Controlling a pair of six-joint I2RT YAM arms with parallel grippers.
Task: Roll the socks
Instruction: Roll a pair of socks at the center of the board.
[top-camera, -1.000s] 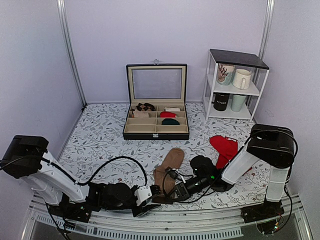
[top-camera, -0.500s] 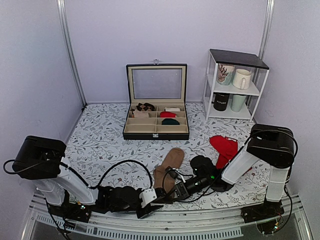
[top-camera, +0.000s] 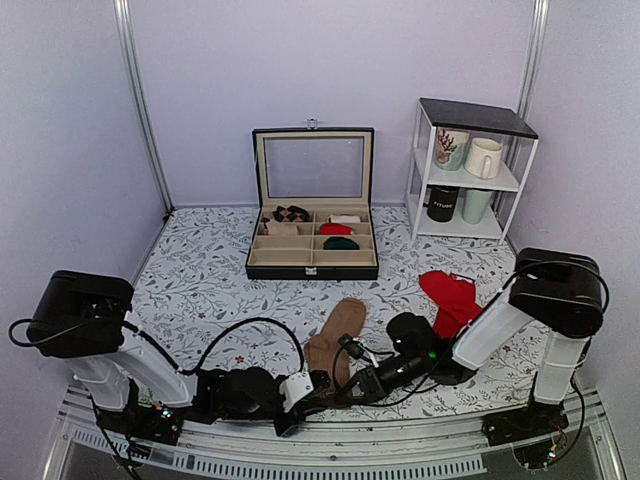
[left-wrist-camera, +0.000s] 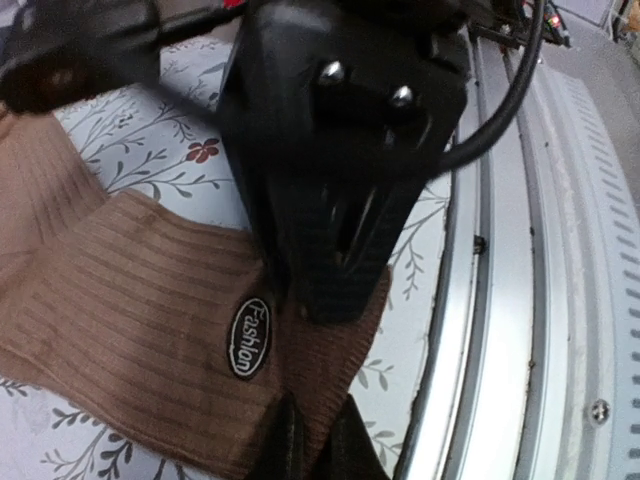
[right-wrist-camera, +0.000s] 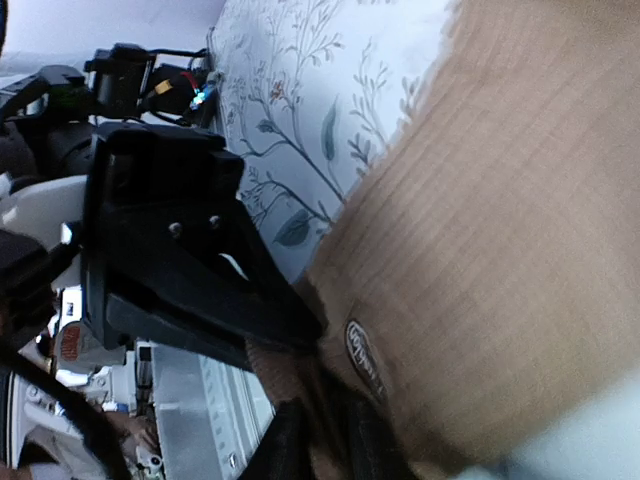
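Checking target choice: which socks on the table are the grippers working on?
The tan-brown ribbed socks: left gripper and right gripper meet at their near end. The red socks lie apart to the right, untouched.

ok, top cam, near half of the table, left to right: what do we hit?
left arm's black block → tan socks → red socks → right arm's black block

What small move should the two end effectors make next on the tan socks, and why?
Probably turn the near cuff over toward the toe to start the roll: the socks lie flat, and the left end effector pinches that cuff's edge beside the right end effector.
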